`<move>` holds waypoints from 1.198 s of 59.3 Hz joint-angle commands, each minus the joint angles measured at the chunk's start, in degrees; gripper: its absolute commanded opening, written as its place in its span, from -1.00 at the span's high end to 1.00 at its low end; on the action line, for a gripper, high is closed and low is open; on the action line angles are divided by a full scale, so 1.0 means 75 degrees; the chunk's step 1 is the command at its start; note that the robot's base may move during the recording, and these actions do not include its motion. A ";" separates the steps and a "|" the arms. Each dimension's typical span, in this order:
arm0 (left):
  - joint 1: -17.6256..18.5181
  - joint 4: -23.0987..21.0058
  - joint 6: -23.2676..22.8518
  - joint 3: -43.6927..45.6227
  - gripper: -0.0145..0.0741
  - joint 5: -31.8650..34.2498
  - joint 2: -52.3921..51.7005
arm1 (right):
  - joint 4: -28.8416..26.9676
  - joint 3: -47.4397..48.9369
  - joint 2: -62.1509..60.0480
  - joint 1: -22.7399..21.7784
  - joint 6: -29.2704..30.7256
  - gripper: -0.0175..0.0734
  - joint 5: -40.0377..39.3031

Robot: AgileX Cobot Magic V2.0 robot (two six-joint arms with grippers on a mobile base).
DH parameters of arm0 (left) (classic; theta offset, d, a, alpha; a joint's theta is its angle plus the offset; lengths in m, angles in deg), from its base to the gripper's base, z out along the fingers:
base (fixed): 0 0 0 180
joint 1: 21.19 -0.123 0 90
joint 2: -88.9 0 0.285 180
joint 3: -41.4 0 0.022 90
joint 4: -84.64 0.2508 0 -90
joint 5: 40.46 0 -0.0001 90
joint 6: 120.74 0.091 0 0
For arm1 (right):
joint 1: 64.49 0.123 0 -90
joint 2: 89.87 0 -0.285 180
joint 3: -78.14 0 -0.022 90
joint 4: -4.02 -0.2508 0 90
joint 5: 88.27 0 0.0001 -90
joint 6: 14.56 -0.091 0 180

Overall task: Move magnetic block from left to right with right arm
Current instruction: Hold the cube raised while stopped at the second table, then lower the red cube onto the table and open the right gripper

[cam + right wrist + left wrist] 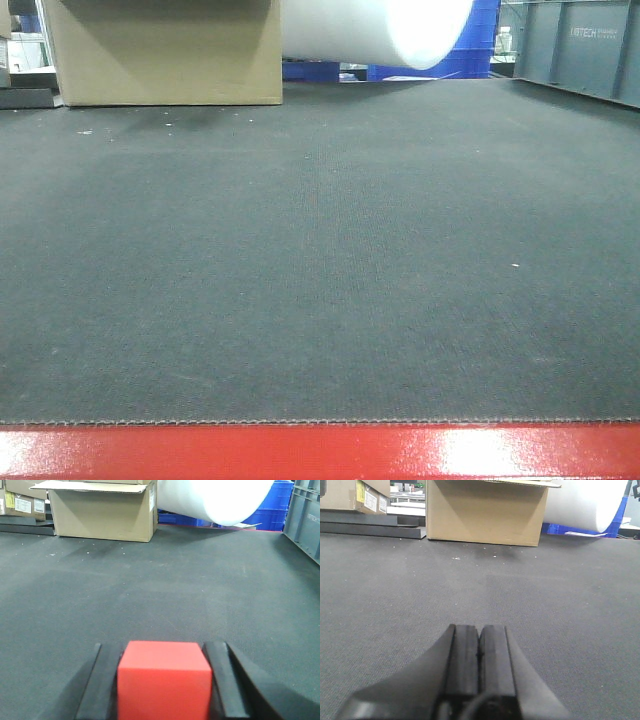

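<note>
The right hand (pixel 162 652) pinches the red block (pixel 164 687) between its two black fingers (pixel 102 680) — one finger against each side face. Whether the block rests on the table's dark grey mat (pixel 320 250) or hangs above it cannot be told. The left hand (pixel 479 635) is pressed together with nothing in it, well above the mat. At the far edge stand a cardboard box (pixel 102 515) and a white roll (pixel 215 497).

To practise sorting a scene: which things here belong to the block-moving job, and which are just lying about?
Job: magnetic block; right gripper, closed on it; mat.
Lying about: cardboard box; white roll; blue crates; grey crate.
</note>
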 commanded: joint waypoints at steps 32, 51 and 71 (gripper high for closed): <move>0.0004 0.0000 -0.0051 -0.0078 0.94 0.0679 -0.0080 | -0.1351 0.1928 0.4817 -0.0019 0.1719 0.14 -0.1450; 0.0004 0.0000 -0.0051 -0.0078 0.93 0.0679 -0.0080 | -0.2232 0.3990 0.8710 0.0799 0.3048 0.14 -0.1535; 0.0004 0.0000 -0.0051 -0.0078 0.94 0.0679 -0.0080 | -0.2508 0.6032 1.2475 0.1351 0.3041 0.14 -0.1261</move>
